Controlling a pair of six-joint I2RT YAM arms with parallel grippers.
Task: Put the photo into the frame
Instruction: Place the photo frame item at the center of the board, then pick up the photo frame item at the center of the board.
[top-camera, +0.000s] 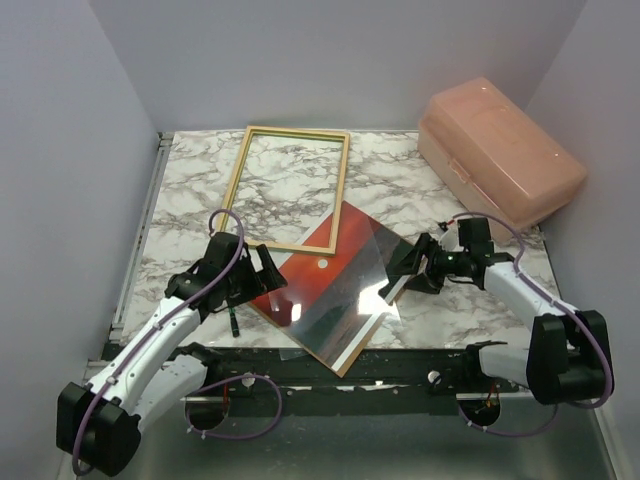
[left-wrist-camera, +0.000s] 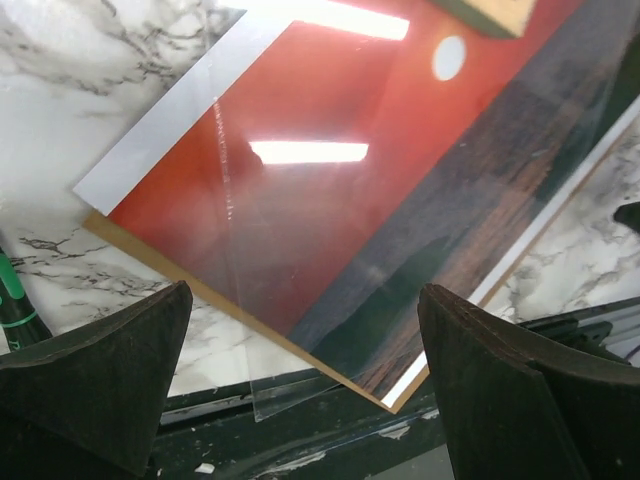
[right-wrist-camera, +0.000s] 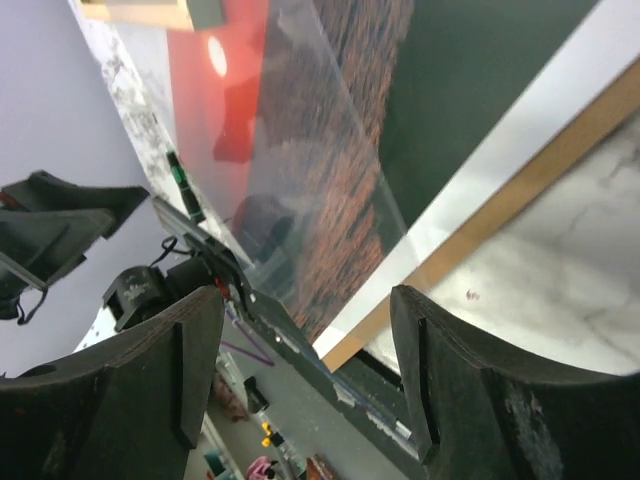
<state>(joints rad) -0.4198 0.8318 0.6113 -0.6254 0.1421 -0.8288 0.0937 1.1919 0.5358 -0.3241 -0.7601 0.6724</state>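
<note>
Left end effector (top-camera: 265, 280) is hanging wide open, gripping nothing, at the photo's (top-camera: 308, 262) nine o'clock edge. Right end effector (top-camera: 400, 275) is gaping empty too, at its three o'clock. The photo is lying face up at the worktop's (top-camera: 190, 190) six o'clock, with the frame (top-camera: 238, 180) overlapping its twelve o'clock corner.
</note>
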